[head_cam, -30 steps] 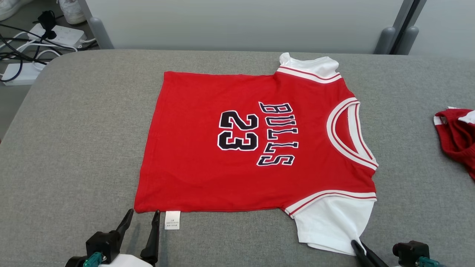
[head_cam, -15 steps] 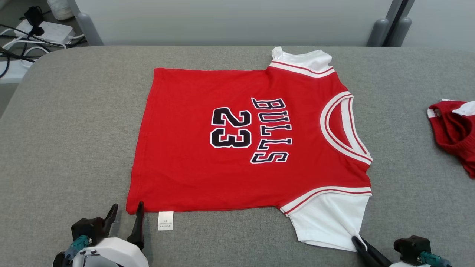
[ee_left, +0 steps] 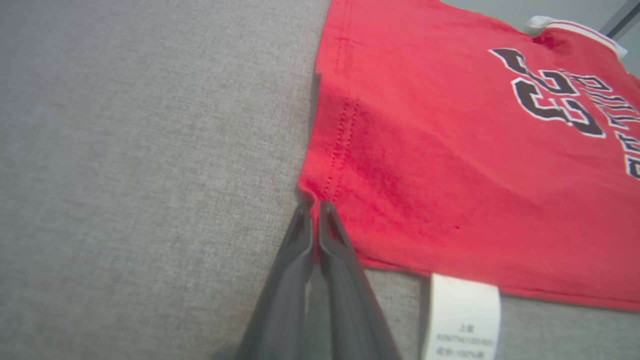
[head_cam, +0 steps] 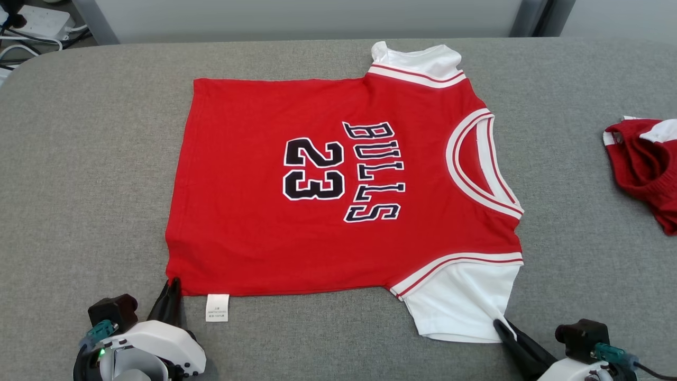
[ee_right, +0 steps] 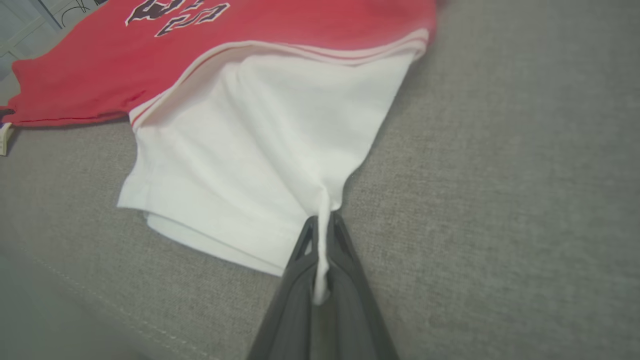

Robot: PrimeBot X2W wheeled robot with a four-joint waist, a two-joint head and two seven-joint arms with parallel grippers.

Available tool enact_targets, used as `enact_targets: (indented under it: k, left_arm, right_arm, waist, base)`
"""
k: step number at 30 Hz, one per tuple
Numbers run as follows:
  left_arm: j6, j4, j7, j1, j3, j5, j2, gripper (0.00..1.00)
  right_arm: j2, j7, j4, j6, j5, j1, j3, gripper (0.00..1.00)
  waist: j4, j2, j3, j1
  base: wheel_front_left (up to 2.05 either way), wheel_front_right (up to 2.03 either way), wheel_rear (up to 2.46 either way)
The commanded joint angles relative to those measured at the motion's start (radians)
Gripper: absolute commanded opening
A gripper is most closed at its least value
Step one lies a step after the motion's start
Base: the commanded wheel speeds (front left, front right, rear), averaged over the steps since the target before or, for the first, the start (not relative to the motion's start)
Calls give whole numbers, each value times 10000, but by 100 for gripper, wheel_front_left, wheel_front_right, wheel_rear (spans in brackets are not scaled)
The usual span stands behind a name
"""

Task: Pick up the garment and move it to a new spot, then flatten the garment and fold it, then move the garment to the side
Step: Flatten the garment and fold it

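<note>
The left pincer is clenched on the near hem corner of the red Bulls jersey, beside its care label, and the right pincer is clamped on a pinch of the near white sleeve. The jersey lies flat, print up, on the grey tabletop, collar rightward; well apart at the right lies a crumpled red garment.

A grey fabric-covered table carries a crumpled red-and-white cloth at its right edge. Beyond the far left corner lie a white power strip and cables. A pale partition stands behind.
</note>
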Motion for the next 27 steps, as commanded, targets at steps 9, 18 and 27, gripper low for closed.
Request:
enact_targets:
  k: [9,18,27]
  left_arm:
    - [-70,-471,16,97,-518,1,458,0]
    - [-70,163,33,364,-1164,-461,908,0]
    - [-70,471,880,131,-2022,-794,1647,0]
  right_arm:
    - [-1498,507,-854,-61,1125,-567,1917,0]
    - [-3042,1827,-2280,-61,2630,-831,3424,0]
    - [-4515,3341,-3637,-61,3922,-1074,4323,0]
  waist:
    - [170,-1,-252,0]
    - [411,-1,-664,0]
    - [543,-1,-893,0]
  base:
    - [0,0,0]
    - [0,0,0]
    - [0,0,0]
